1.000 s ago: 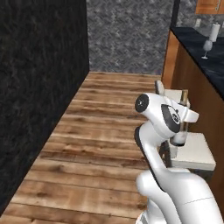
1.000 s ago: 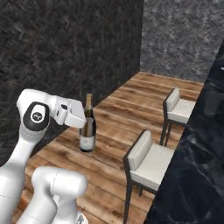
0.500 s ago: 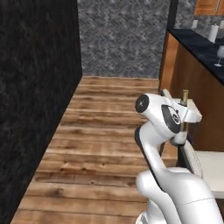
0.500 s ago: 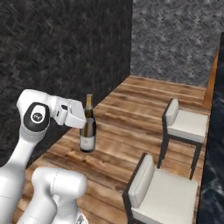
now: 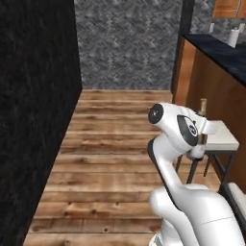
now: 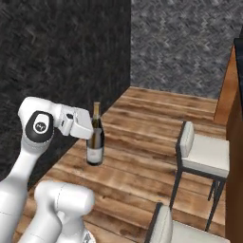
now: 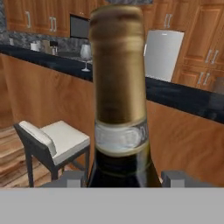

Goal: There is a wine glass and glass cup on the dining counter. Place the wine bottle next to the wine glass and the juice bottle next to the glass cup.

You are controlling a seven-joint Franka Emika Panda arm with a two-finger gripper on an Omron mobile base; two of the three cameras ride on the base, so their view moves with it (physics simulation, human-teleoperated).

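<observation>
My gripper is shut on the wine bottle, a dark bottle with a gold-foil neck and a pale label, held upright in the air above the wooden floor. In the hand view the bottle's neck stands close between my fingertips. Its top shows past my arm. The dining counter has a black top and a wooden front and runs across behind the bottle. The wine glass stands on it at the left. Small pale items stand farther left, too small to tell which is the glass cup. The juice bottle is out of view.
A white-cushioned stool stands in front of the counter, also seen on my right; a second stool is nearer. A black wall runs along the left. Wooden cabinets line the far kitchen.
The whole scene has shifted in both base views, so the base has moved; the stools and counter sit differently in frame. The wine bottle stays held the same way in my gripper.
</observation>
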